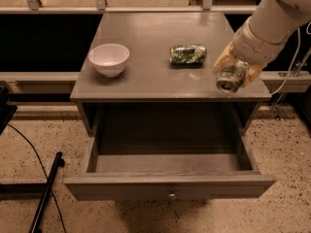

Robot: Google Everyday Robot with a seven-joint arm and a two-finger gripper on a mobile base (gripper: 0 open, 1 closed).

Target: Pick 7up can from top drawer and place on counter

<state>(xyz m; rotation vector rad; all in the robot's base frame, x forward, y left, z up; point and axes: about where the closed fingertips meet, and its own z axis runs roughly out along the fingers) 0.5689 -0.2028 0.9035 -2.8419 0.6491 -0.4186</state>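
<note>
we see our gripper (234, 73) over the right front corner of the counter (146, 33), its yellowish fingers (221, 62) pinching the 7up can (227, 80). the can is tipped on its side with a silver end facing the camera, and we cannot tell whether it touches the surface. the top drawer (170, 184) stands pulled out below, its small knob (171, 195) at the middle of the front. a white bowl (109, 58) sits on the counter's left side, and a green-and-white patterned item (188, 54) lies near the gripper, apart from the can.
</note>
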